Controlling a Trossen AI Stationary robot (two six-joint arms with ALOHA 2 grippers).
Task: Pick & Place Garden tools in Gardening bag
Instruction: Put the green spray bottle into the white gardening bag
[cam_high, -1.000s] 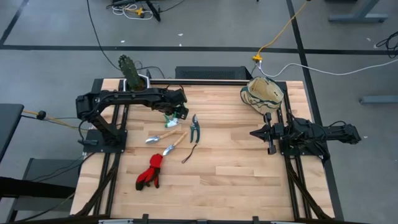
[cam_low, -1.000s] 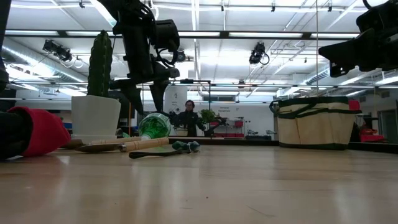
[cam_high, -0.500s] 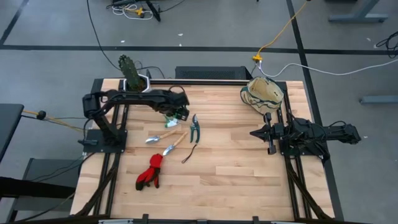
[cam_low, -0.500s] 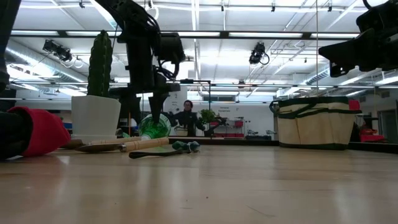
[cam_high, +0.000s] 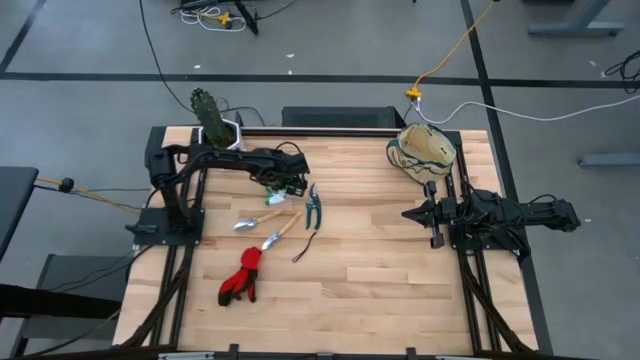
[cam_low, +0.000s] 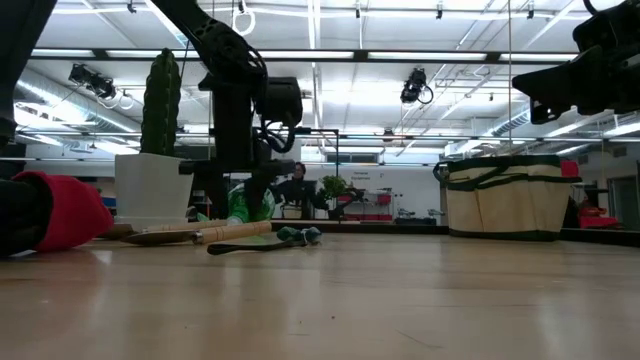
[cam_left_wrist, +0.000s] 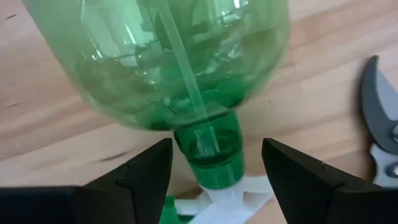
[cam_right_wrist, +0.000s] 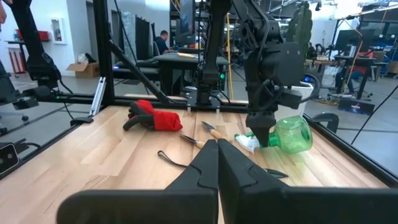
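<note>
On the worktop's (cam_high: 380, 290) far right corner, noting the bag (cam_high: 421, 152) standing open-mouthed, well apart from the tools. Waiting just in front of it with the right arm (cam_high: 500, 213), jaws pressed together on nothing. Reaching across the far left side with the left arm (cam_high: 230, 158), jaws spread and straddling the neck of the sprayer (cam_left_wrist: 161, 56), which is lying on its side near the pot (cam_high: 215, 125), with gaps showing on both sides of the neck.

Risking a slip when closing: pinching that smooth round neck off-centre and squirting the sprayer sideways, rolling it into the shears (cam_left_wrist: 379, 124) just beside. Risking a sag on lifting too: holding a long bottle by one end and letting its body swing down. Possibly catching the bag's rim by carrying too low.
</note>
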